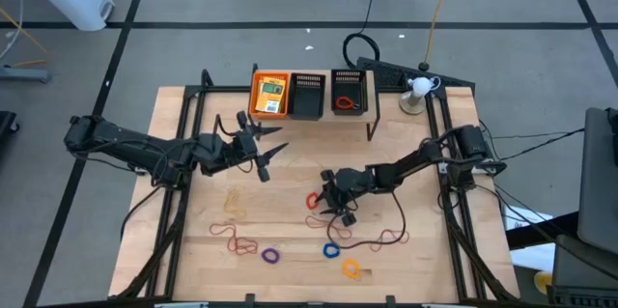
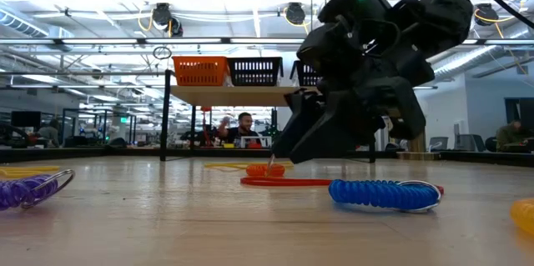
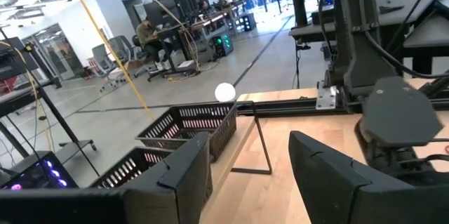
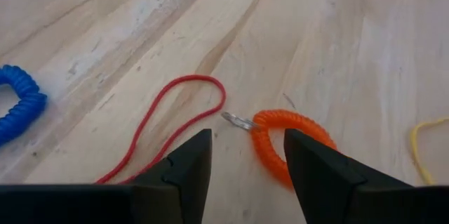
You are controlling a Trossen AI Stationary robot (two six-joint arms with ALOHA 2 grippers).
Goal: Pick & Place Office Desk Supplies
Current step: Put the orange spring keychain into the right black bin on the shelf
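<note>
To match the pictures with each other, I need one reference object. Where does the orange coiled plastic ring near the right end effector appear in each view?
High view: the orange coiled plastic ring lies mid-table, just left of the right end effector.
Low view: centre, on the wood, under the end effector.
Left wrist view: not in it.
Right wrist view: lower centre-right, between the fingers' tips.
Shared landmark: the thin red rubber-band loop beside it.
</note>
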